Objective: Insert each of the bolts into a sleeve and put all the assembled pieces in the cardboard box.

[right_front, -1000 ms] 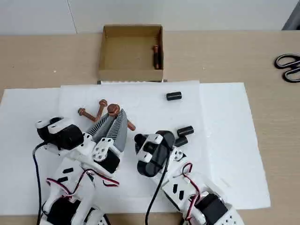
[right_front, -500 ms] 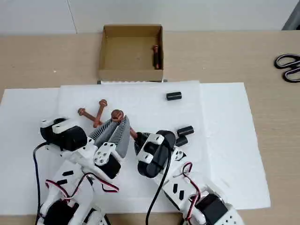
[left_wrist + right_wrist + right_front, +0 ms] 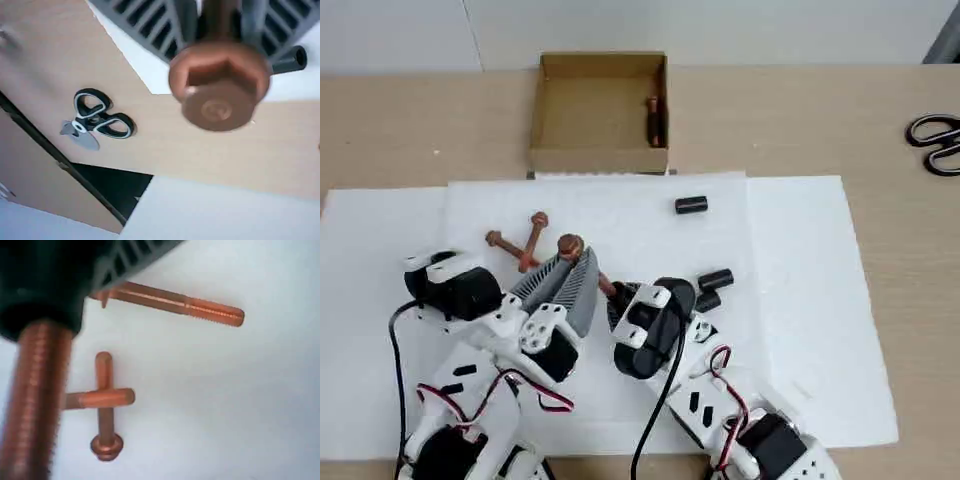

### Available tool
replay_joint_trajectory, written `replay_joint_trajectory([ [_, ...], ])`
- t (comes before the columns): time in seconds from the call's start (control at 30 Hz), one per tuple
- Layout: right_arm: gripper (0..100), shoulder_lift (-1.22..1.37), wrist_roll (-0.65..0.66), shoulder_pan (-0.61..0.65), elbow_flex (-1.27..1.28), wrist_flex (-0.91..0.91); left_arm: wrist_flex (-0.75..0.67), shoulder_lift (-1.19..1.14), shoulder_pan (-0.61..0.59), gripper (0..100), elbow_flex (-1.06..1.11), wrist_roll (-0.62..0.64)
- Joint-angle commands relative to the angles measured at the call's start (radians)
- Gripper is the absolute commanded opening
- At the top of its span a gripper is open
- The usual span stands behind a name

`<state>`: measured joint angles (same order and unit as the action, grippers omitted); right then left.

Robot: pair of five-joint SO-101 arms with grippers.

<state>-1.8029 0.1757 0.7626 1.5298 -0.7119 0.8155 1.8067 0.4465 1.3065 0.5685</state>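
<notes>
Two loose bolts [image 3: 525,243] lie crossed on the white sheet [image 3: 800,300], far left.

Left gripper [image 3: 572,262]: jaws pinching a copper bolt [image 3: 570,245]. Head pokes out past the tips, and the shank runs down-right to just beside the right gripper [image 3: 625,300].

Cardboard box [image 3: 600,158] sits beyond the sheet with one assembled piece [image 3: 654,118] against its right wall.

Right gripper: can't tell how its jaws stand. Its wrist view shows a threaded shank [image 3: 35,405] running into something black; can't confirm it's a sleeve.

Loose sleeves lie to the right, two together [image 3: 715,279] and one further up [image 3: 690,205]. Scissors [image 3: 935,143] are on the worktop, far right.

Handling, my read: bolts are rigid, threaded and small, and they'll roll. Grip near the head so the threaded end stays free. Sleeves are stiff, short and rolly. Pinch across the outer wall and keep the bore open.
</notes>
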Motion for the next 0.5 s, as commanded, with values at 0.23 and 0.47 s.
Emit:
replay_joint_trajectory([
  [0.23, 0.3, -0.01, 0.009, 0.028, -0.014, 0.035, 0.008, 0.006, 0.031, 1, -0.005, 0.005],
  [0.47, 0.3, -0.008, 0.014, 0.022, -0.046, 0.035, 0.126, 0.008, 0.044, 1, -0.007, 0.0],
])
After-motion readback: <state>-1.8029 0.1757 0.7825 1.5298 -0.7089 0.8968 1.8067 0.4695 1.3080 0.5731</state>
